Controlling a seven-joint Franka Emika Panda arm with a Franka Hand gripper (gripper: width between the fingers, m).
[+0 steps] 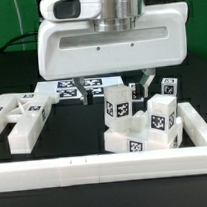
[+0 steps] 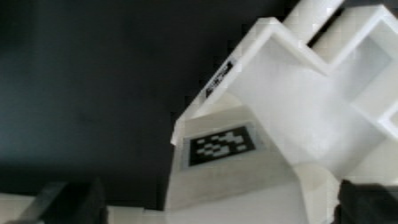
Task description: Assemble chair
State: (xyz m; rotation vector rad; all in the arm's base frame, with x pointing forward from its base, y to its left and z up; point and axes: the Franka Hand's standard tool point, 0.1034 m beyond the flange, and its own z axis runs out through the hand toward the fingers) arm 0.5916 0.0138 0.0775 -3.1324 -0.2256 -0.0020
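- While the tool [image 1: 117, 85] hangs spread and empty at the exterior view's centre, the chair pieces [image 1: 143, 124] stand clustered lower right.
- Best to centre the jaws over one upright block [image 1: 117, 102] before pinching.

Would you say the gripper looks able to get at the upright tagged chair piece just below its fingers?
Probably yes: the gripper stands open right above the upright chair piece, with nothing between them. The neighbouring chair block stands close on the exterior view's right, so that finger may have little room.
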